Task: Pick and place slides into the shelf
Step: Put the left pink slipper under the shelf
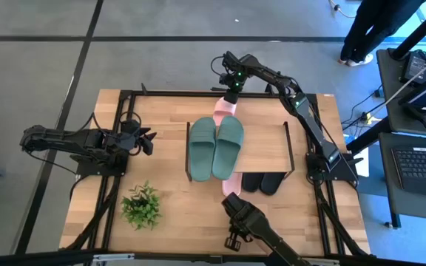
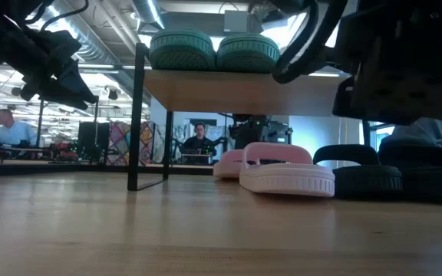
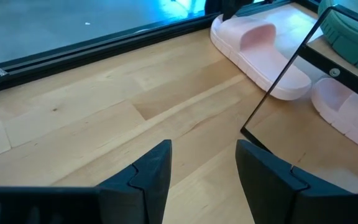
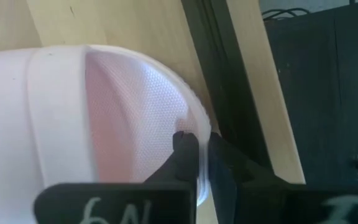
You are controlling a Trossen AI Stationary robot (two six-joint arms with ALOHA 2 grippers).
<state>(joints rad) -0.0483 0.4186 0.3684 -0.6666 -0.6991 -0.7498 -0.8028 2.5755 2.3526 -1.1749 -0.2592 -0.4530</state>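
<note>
Right pincer [image 1: 228, 94] is at the far edge of the bench [image 1: 165, 118], behind the shelf [image 1: 265, 148]. Its fingers [image 4: 186, 155] are pinched nearly together on the toe rim of a pink slide [image 4: 86, 124]. In the overhead view this pink slide [image 1: 223, 111] lies on the bench with one end under the shelf's far side and the toe end sticking out toward the pincer.

Left pincer [image 1: 148, 142] hovers over the bench to the left of the shelf, well apart from it, jaws wide and holding nothing. Its wrist view shows both dark fingers [image 3: 148, 177] spread over bare wood, with the pink slide [image 3: 263, 53] and a black shelf leg [image 3: 284, 71] ahead.

Green slides [image 1: 214, 148] sit side by side on top of the shelf board, at its left part. The low view shows their ends [image 2: 213, 50] resting on the board.

Second pink slide [image 2: 286, 175] is on the bench under the shelf, near its front edge; overhead, only a tip [image 1: 231, 185] shows past the board.

Black slides [image 1: 262, 182] lie on the bench at the shelf's front right, partly under the board.

A small potted plant [image 1: 142, 205] stands on the bench's near left part.
</note>
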